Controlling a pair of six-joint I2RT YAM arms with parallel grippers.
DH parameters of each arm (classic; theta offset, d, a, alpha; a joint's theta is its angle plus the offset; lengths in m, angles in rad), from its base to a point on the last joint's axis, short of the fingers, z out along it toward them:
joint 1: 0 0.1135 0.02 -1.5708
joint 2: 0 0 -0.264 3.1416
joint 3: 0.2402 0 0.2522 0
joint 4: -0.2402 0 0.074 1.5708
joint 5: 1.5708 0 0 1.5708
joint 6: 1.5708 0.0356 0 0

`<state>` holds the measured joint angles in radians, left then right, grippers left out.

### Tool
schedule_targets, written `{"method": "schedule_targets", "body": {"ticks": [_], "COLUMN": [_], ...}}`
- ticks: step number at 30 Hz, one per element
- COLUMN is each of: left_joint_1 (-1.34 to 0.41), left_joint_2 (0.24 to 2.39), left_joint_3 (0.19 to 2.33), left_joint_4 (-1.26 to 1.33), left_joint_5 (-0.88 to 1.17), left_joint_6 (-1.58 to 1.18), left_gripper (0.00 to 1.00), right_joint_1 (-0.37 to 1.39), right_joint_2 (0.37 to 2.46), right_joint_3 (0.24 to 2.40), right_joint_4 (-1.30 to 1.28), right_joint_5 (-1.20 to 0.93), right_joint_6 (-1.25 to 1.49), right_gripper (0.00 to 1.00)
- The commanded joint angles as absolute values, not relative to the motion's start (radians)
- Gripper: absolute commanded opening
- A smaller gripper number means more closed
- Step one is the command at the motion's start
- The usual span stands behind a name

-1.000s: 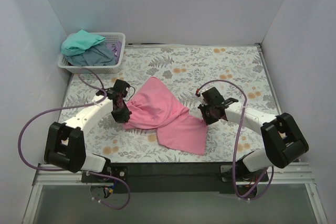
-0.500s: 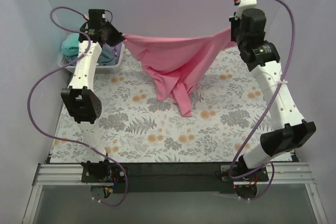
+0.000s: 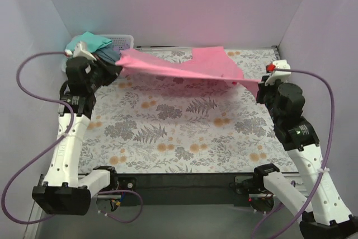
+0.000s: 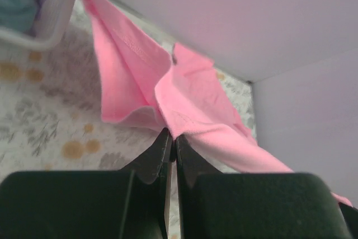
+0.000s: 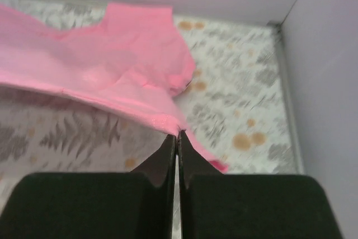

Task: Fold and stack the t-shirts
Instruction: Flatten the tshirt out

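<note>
The pink t-shirt (image 3: 184, 66) hangs stretched across the back of the table, held above the cloth at both ends. My left gripper (image 3: 116, 66) is shut on its left edge, near the basket. My right gripper (image 3: 259, 89) is shut on its right edge, near the right wall. In the left wrist view the pink t-shirt (image 4: 184, 99) runs away from the pinched jaws (image 4: 171, 138). In the right wrist view the pink t-shirt (image 5: 112, 65) spreads left from the pinched jaws (image 5: 178, 135). Teal (image 3: 86, 43) and grey-blue (image 3: 106, 55) t-shirts lie in the basket.
A white lattice basket (image 3: 123, 40) stands at the back left corner, right behind my left gripper. The table carries a floral-print cloth (image 3: 179, 132). Plain walls close in the back and both sides.
Both arms have risen from low over the middle of the table and drawn apart. The pink t-shirt, which sagged in a bunch between them, is now pulled out nearly flat and high over the table.
</note>
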<state>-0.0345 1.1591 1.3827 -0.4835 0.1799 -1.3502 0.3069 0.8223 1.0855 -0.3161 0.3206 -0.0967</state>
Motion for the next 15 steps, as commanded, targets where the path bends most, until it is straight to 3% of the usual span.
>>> {"method": "schedule_targets", "body": {"ticks": [1, 2, 5, 6, 8, 9, 15], "left_joint_1": [-0.028, -0.028, -0.028, -0.028, -0.028, -0.028, -0.028], "left_joint_2": [1.087, 1.057, 0.981, 0.973, 0.956, 0.953, 0.907], "left_joint_3": [1.041, 0.982, 0.781, 0.741, 0.669, 0.654, 0.641], "left_joint_4": [-0.541, -0.549, -0.56, -0.569, -0.606, -0.618, -0.687], "left_joint_5": [0.152, 0.149, 0.155, 0.146, 0.135, 0.112, 0.014], "left_joint_6": [-1.351, -1.358, -1.377, -1.388, -1.399, -1.405, -1.443], "left_gripper": [0.0, 0.0, 0.04, 0.06, 0.07, 0.08, 0.24], "right_joint_1": [0.301, 0.301, 0.302, 0.301, 0.301, 0.301, 0.301], "right_joint_2": [0.701, 0.648, 0.554, 0.534, 0.496, 0.491, 0.601], "right_joint_3": [0.89, 0.849, 0.723, 0.671, 0.64, 0.628, 0.661], "right_joint_4": [-0.454, -0.518, -0.606, -0.614, -0.615, -0.612, -0.603], "right_joint_5": [0.148, 0.094, -0.119, -0.2, -0.261, -0.285, -0.169], "right_joint_6": [0.108, 0.144, 0.273, 0.331, 0.371, 0.379, 0.324], "right_gripper": [0.01, 0.02, 0.19, 0.32, 0.4, 0.5, 0.54]}}
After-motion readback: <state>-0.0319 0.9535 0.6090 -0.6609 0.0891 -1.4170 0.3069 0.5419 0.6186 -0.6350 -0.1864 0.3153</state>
